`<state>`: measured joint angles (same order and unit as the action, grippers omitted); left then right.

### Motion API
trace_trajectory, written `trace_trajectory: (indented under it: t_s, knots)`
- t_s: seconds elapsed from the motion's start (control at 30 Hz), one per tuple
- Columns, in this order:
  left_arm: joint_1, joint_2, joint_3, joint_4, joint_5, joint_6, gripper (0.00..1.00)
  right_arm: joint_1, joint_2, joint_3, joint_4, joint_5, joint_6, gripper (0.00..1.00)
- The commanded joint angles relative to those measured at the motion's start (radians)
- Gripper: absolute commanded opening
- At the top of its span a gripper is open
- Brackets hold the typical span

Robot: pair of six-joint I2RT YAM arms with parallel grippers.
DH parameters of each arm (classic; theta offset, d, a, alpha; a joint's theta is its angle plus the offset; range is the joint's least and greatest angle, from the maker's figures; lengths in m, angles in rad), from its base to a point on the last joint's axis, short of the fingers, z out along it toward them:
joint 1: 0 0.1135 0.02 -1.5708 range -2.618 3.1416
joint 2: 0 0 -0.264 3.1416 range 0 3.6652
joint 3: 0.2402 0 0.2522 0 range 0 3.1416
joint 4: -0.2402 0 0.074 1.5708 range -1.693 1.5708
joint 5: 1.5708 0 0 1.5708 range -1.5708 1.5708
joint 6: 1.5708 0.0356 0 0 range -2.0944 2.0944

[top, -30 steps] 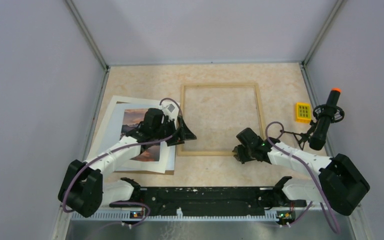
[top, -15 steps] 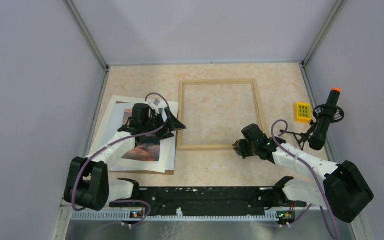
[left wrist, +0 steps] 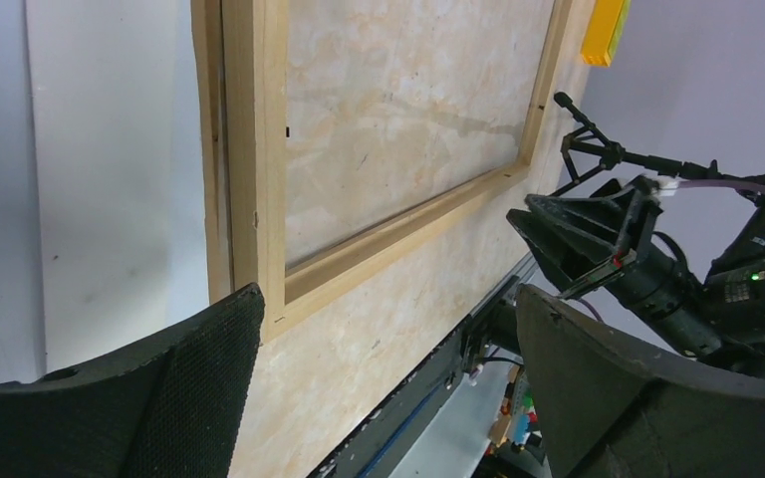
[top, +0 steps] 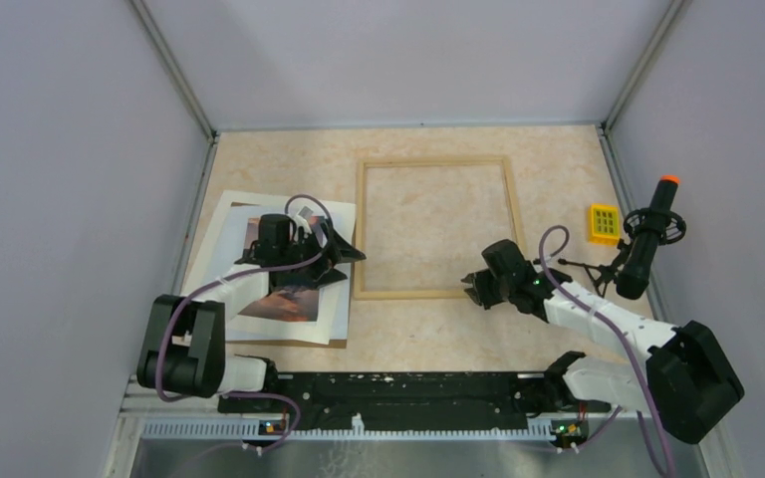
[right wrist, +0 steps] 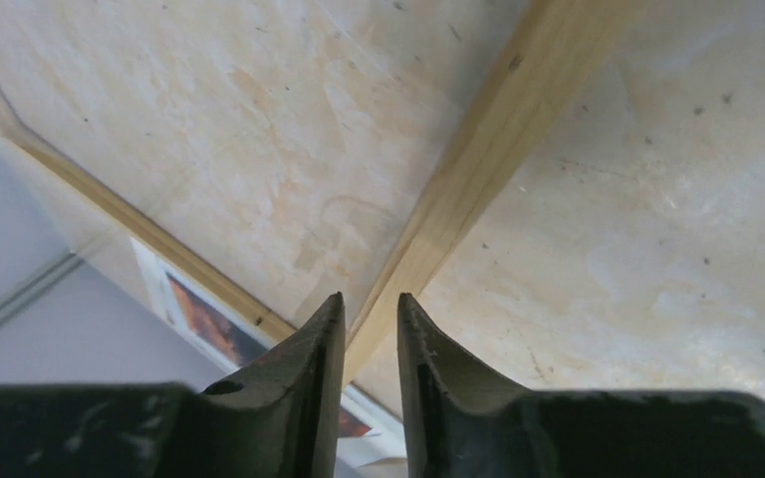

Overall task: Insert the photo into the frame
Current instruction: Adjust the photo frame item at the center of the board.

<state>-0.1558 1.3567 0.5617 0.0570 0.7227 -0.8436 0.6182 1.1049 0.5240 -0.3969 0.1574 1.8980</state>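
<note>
The frame [top: 433, 162] of light wood lies flat mid-table, with bare table inside it. The photo [top: 284, 304], orange and dark, lies left of it on a white mat [top: 221, 234]. My left gripper [top: 331, 261] hovers wide open over the photo's right side, next to the frame's left rail [left wrist: 254, 149]. Nothing sits between the left gripper's [left wrist: 388, 299] fingers. My right gripper [top: 471, 291] is at the frame's near rail, towards its right end. There the right gripper's [right wrist: 371, 304] fingers stand a narrow gap apart, just above the rail [right wrist: 498, 129]. The photo [right wrist: 214, 324] shows beyond them.
A yellow block [top: 605, 222] and a black tool with an orange tip [top: 647, 244] on a stand sit at the right wall. Enclosure walls close in left, right and back. A black mounting rail [top: 398, 388] runs along the near edge.
My left gripper moved left from the frame's near-left corner to above the photo and opened fully. The frame shifted slightly away from me along with my right gripper, whose fingers narrowed a little.
</note>
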Motion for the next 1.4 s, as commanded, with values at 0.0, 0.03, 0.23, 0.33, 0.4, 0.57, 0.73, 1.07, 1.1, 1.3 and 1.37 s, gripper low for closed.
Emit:
trace_trajectory:
  t_s: [0.0, 0.03, 0.23, 0.33, 0.4, 0.57, 0.73, 1.07, 1.1, 1.3, 1.37]
  knots:
    - [0.002, -0.042, 0.038, -0.012, -0.003, 0.079, 0.98, -0.015, 0.054, 0.134, -0.022, 0.036, -0.372, 0.34]
    - [0.002, -0.045, 0.051, -0.036, -0.008, 0.104, 0.98, -0.015, 0.077, 0.167, -0.031, 0.032, -0.493, 0.41]
    - [-0.004, -0.032, 0.092, -0.088, 0.022, 0.176, 0.98, -0.039, 0.175, 0.307, -0.095, -0.022, -1.094, 0.66]
    - [-0.02, 0.004, 0.133, -0.118, 0.04, 0.215, 0.98, -0.043, 0.244, 0.432, -0.242, 0.018, -1.4, 0.74]
    - [-0.035, 0.028, 0.161, -0.139, 0.043, 0.237, 0.98, -0.046, 0.301, 0.5, -0.353, 0.18, -1.461, 0.77]
    - [-0.054, 0.089, 0.232, -0.193, 0.036, 0.288, 0.98, -0.221, 0.369, 0.517, -0.301, 0.069, -1.524, 0.72]
    - [-0.059, 0.188, 0.372, -0.305, 0.015, 0.353, 0.97, -0.332, 0.416, 0.537, -0.166, -0.055, -1.564, 0.84]
    - [-0.072, 0.354, 0.502, -0.227, -0.124, 0.247, 0.93, -0.441, 0.836, 1.028, -0.02, -0.135, -1.584, 0.92]
    - [-0.075, 0.377, 0.528, -0.235, -0.153, 0.246, 0.9, -0.457, 0.889, 1.091, -0.023, -0.141, -1.563, 0.92]
    - [-0.082, 0.542, 0.728, -0.343, -0.256, 0.292, 0.75, -0.527, 1.122, 1.384, -0.06, -0.137, -1.557, 0.78]
    - [-0.086, 0.585, 0.774, -0.356, -0.28, 0.312, 0.74, -0.552, 1.171, 1.44, -0.053, -0.15, -1.582, 0.76]
